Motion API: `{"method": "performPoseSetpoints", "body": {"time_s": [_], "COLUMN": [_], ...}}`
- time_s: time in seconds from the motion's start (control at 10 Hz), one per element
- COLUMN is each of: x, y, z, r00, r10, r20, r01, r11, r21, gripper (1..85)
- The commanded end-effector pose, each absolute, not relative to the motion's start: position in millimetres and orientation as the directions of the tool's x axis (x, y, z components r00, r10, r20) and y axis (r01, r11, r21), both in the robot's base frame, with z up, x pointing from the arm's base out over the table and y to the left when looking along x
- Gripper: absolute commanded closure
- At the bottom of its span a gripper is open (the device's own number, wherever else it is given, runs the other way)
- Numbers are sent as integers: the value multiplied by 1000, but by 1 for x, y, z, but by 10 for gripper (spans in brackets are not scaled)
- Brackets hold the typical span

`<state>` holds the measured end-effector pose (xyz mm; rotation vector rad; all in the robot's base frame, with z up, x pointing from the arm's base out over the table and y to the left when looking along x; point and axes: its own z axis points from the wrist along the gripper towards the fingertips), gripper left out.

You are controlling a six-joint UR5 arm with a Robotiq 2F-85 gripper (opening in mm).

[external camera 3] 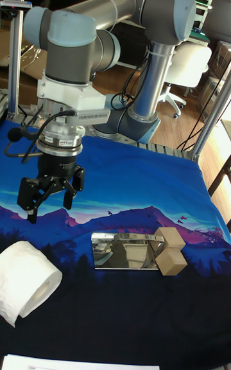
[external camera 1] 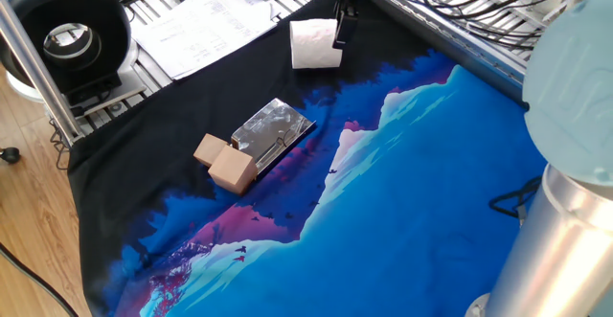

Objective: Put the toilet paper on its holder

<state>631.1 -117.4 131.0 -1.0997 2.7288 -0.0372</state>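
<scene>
- Two views give us the same scene: a tabletop (external camera 1: 450, 212) covered by a blue and black printed cloth, with the arm reaching over it.
- We see the end effector (external camera 3: 50, 203) hanging above the cloth with its two fingers spread wide and nothing between them.
- We find the toilet paper (external camera 3: 27, 281) lying on its side on the black part of the cloth, its hollow core facing the tall fixed camera; in the fixed view the toilet paper (external camera 1: 314, 45) sits near the far edge, with one dark finger in front of its right end.
- We can tell from the tall fixed view that the finger does not touch the roll.
- We see the holder (external camera 1: 271, 131) lying flat near the middle of the cloth, well apart from the roll, its shiny plate reflecting the surroundings.
- We note two wooden cubes (external camera 1: 226, 162) at the holder's end.
- We also see printed paper sheets (external camera 1: 206, 22) and a black round spool (external camera 1: 67, 30) beyond the cloth.
</scene>
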Motion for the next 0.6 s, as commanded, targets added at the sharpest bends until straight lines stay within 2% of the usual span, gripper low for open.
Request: {"method": "performPoseSetpoints", "body": {"time_s": [0.0,0.3,0.5], "x": [641,633,633], "y": [-113,-117,-137], "z": [133,131,126], "r00": [-749,-737,-670], "r10": [-622,-649,-730], "r20": [-226,-189,-135], "r01": [-622,-646,-728], "r11": [779,759,682], "r21": [-84,-82,-70], "gripper": [7,7,7]}}
